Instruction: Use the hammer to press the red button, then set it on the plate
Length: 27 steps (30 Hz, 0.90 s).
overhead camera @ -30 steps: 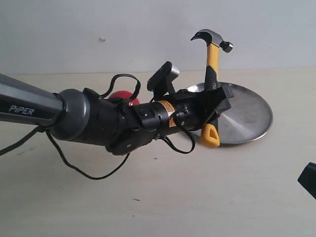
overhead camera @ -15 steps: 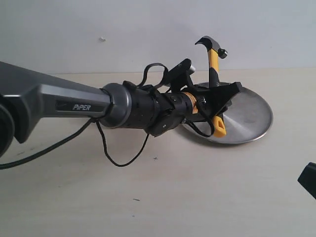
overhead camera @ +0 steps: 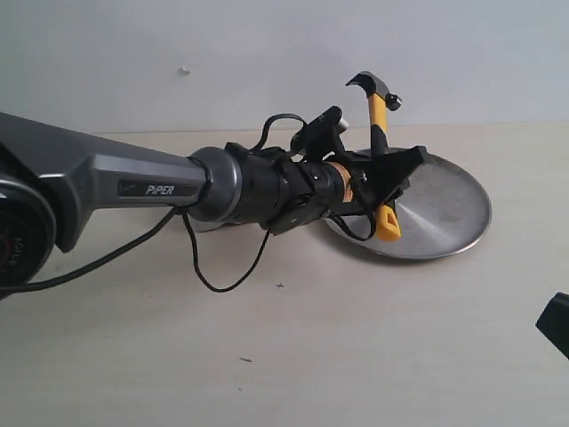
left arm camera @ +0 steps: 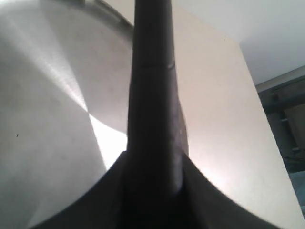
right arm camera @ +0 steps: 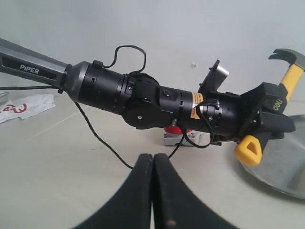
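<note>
My left gripper (overhead camera: 396, 181) reaches across the middle and is shut on the hammer (overhead camera: 380, 116) at its black grip. The hammer stands nearly upright, with its steel head (overhead camera: 373, 86) on top and its yellow end (overhead camera: 388, 228) low over the plate (overhead camera: 449, 209). The left wrist view shows the dark handle (left arm camera: 152, 86) above the shiny plate (left arm camera: 47, 105). In the exterior view the arm hides the red button. The right wrist view shows the red button (right arm camera: 172, 130) on its grey base behind the left arm. My right gripper (right arm camera: 153, 162) is shut on nothing.
The left arm (overhead camera: 142, 187) and its loose black cable (overhead camera: 222, 280) span the table's left half. A dark corner of the right arm (overhead camera: 556, 322) shows at the right edge. In the right wrist view, a white paper with red marks (right arm camera: 24, 106) lies far off.
The left arm has stretched further toward the plate, carrying the hammer over it and a little lower. It now covers the red button in the exterior view.
</note>
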Tool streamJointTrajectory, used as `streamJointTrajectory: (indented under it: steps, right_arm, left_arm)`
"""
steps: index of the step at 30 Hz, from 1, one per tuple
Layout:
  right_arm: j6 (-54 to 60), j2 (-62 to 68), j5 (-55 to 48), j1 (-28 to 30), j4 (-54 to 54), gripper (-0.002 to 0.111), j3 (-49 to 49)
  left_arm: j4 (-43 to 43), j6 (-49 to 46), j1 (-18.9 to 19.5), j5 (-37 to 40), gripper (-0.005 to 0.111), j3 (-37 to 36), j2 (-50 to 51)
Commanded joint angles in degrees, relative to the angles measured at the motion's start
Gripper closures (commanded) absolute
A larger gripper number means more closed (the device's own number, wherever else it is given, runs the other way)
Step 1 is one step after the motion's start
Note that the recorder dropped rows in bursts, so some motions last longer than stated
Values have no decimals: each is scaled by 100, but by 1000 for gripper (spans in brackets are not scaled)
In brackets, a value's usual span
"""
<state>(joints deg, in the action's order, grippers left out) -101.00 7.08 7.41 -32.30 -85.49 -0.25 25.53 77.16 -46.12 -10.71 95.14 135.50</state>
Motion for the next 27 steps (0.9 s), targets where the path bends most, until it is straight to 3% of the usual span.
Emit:
streamJointTrajectory:
  steps: [1,6,15,20,27]
  right_arm:
    - [50,-35,10,-3,-17,108,25]
    - [50,-35,10,-3,-17,108,25]
    - [50,-35,10,-3,-28,108,25]
    - [50,-35,10,-3,-28,108,25]
    - [50,-35,10,-3,-17,108,25]
  left_arm:
    - [1162,1048,167,-935,107,223,101]
    - [2271,2161,285,-1171,107,661,387]
    - [2333,2456,285,-1022,107,1099,742]
    - [2407,2501,285,-555,107,1099,815]
    - [2476,2501,297,-539,107,1099,815]
